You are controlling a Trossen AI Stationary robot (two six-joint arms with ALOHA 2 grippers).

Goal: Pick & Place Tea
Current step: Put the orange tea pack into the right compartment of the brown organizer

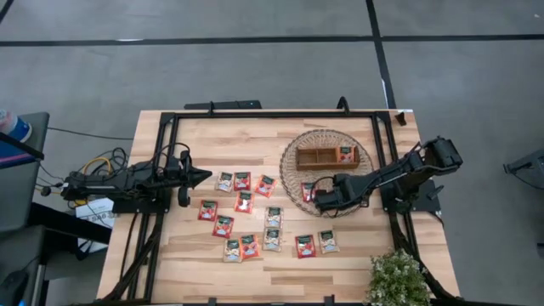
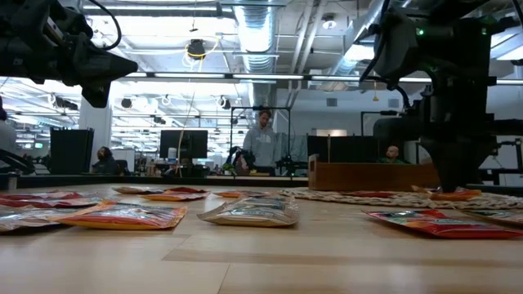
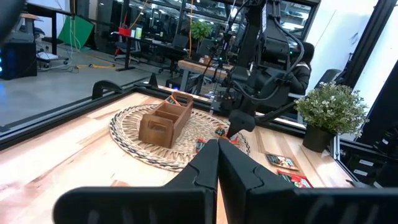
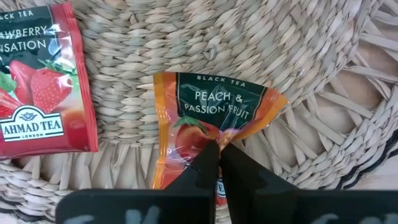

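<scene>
On the wicker mat, right jaws pinch a tea sachet

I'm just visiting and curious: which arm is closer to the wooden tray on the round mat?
The right. Its gripper is over the mat's edge just short of the tray, jaws pinched on an orange sachet. The left gripper waits across the table, beyond the loose sachets.

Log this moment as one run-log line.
right gripper: fingers shut on peach tea sachet | on wicker mat | left gripper: shut, waiting left of the sachets | tray: one sachet
</scene>
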